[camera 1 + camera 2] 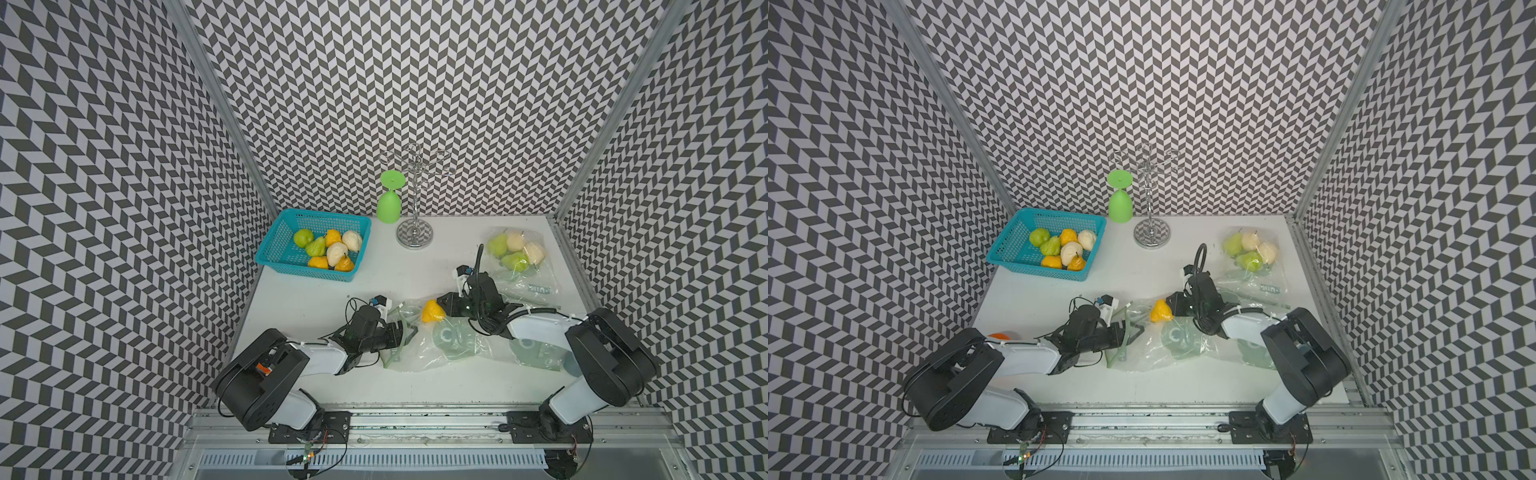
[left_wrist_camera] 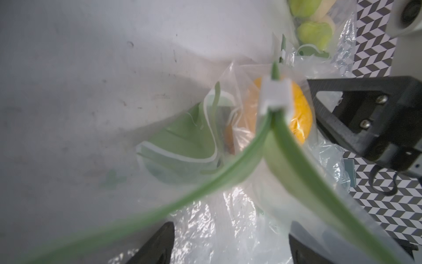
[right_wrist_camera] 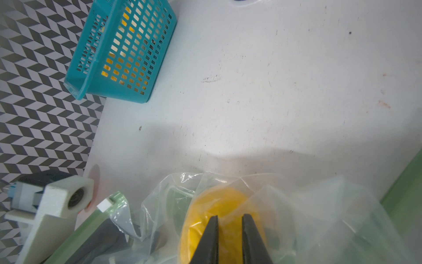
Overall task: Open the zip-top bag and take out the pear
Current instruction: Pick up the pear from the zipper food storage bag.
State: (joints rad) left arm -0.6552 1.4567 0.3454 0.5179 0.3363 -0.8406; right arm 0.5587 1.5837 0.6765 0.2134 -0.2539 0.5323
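While the right gripper (image 3: 229,240) sits narrow, both black fingers opening beside the yellow pear (image 3: 217,205), we log the left gripper (image 2: 228,248) as wide, with its fingers well apart at the bag mouth.

Writing: the zip-top bag (image 1: 419,357) carries a round green logo (image 1: 451,338), which is too blurred for us to read. A second bag (image 1: 540,276) near the table's right edge holds green and white pears and shows teal block letters (image 1: 538,289), which we cannot read either.

The pear lies near the middle of the white table (image 1: 374,382), between the two grippers and at the open end of the zip-top bag. Both wrist views show plastic over it, so we cannot tell whether film lies between the fingers and the fruit. In both top views its narrow end seems to point toward the back wall, with its long axis roughly front to back.

The white slider (image 2: 275,96) rides the green zip strips (image 2: 228,164), which split apart below it.

A teal basket (image 1: 266,257) at far left holds green, orange and white pears, well apart from the bags.
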